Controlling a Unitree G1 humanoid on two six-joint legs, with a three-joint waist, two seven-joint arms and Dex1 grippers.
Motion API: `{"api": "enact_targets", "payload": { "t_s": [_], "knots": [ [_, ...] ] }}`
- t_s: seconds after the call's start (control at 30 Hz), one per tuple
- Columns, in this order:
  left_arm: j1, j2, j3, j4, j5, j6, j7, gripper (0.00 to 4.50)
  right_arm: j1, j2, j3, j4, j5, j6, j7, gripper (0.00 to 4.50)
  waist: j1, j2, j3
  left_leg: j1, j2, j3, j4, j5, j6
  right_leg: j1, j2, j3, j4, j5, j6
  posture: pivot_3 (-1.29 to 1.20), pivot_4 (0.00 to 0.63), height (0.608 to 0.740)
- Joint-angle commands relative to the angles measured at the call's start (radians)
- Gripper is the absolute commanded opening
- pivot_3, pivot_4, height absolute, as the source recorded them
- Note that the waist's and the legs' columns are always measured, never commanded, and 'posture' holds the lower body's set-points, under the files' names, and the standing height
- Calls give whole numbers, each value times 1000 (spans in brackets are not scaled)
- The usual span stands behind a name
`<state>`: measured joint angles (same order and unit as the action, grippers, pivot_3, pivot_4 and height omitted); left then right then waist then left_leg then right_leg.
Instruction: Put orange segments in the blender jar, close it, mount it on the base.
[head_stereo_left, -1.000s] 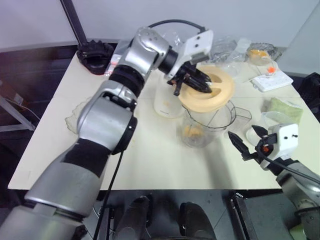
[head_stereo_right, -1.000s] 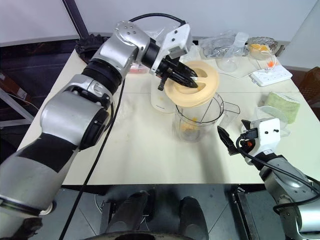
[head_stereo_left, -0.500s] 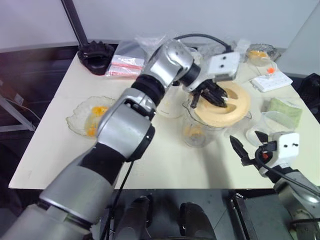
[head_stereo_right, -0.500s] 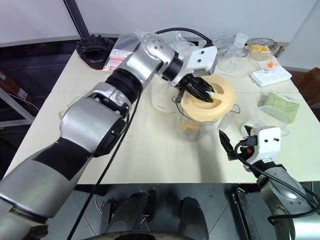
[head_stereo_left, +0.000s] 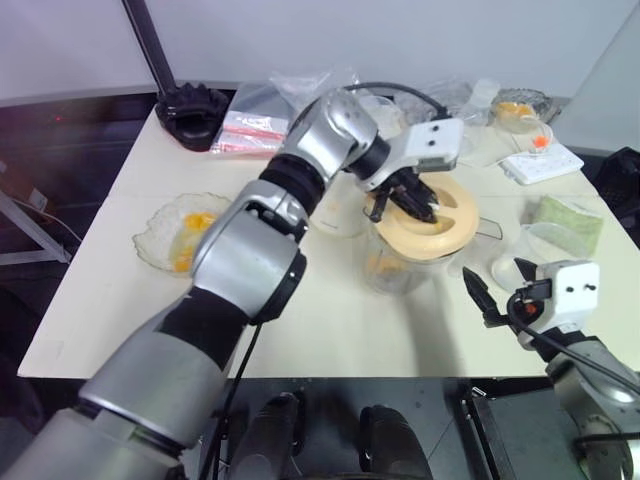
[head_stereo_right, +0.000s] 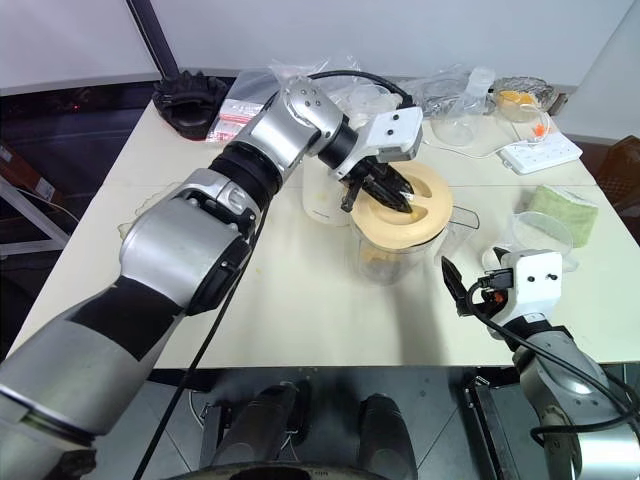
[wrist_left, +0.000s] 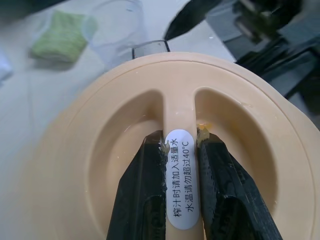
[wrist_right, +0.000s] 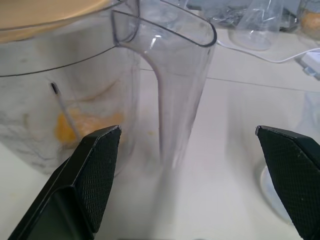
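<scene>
Cream-orange lid (head_stereo_left: 428, 220) sits over the mouth of the blender jar (head_stereo_right: 400, 255), slightly tilted; whether it's fully seated I can't tell. My left gripper (wrist_left: 181, 142) is pinched on the lid's centre ridge, one black finger each side of the white label, so closed on the lid. Orange segments (wrist_right: 82, 127) lie at the jar's bottom, seen thru the clear wall. Jar stands on the table (head_stereo_left: 300, 330), w/ its handle toward my right gripper (wrist_right: 187, 175). That one hangs just beside the handle, jaws spread wide, nothing btwn them, not touching. Base (head_stereo_right: 322, 200) is just behind the jar, mostly hidden by my left arm. Ruffled glass bowl (head_stereo_left: 170, 235) w/ more orange pieces is well apart on the left side. Green cloth (head_stereo_right: 565, 208) lies at far right.
</scene>
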<state>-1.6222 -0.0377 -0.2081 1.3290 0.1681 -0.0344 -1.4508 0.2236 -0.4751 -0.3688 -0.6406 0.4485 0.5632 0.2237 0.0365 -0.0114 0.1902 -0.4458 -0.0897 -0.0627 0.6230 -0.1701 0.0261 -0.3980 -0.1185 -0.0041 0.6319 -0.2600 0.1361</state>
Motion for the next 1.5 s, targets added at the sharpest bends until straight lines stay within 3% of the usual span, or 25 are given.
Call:
{"api": "enact_targets", "payload": {
  "t_s": [0.03, 0.3, 0.97, 1.2, 1.23, 1.5],
  "knots": [
    [19, -17, 20, -4, -10, 10, 1, 285, -13, 7, -18, 0, -26, -26, -9, 4500, 2, 0, 0, 0, 0, 0, 0, 0, 0, 0, 0, 0, 0, 0, 0, 0, 150, 740],
    [60, -23, 11, -1, 21, -11, 68, 285, -23, 16, 30, 60, -112, -29, -30, 4500, 3, 0, -1, 3, 0, 0, 1, 0, 0, 4, 0, 0, 0, 0, 0, 0, 150, 740],
    [79, -42, 1, -10, 34, -31, 78, 285, -318, 69, 153, 446, -244, -205, -8, 4500, 1, 2, -2, 3, -1, -1, 4, 0, 0, 5, 0, 0, 0, 1, 1, 0, 150, 740],
    [97, -41, -4, -14, 42, -40, 72, 285, -324, 73, 154, 447, -262, -223, -10, 1087, 3, 3, -3, 3, -1, -1, 4, 0, 0, 5, 0, 0, 0, 1, 1, 0, 150, 740],
    [100, -40, -4, -14, 44, -42, 72, 285, -325, 72, 157, 445, -263, -219, -11, 926, 5, 3, -3, 4, -1, -1, 4, -1, 0, 7, 0, 0, 0, 1, 1, 0, 150, 740],
    [113, -45, 17, -15, 29, 4, 104, 285, -340, 72, 163, 450, -271, -216, -18, 926, 4, 3, -3, 4, -1, -3, 7, -2, -2, 8, 0, -1, -1, 1, 1, 0, 150, 740]
  ]
}}
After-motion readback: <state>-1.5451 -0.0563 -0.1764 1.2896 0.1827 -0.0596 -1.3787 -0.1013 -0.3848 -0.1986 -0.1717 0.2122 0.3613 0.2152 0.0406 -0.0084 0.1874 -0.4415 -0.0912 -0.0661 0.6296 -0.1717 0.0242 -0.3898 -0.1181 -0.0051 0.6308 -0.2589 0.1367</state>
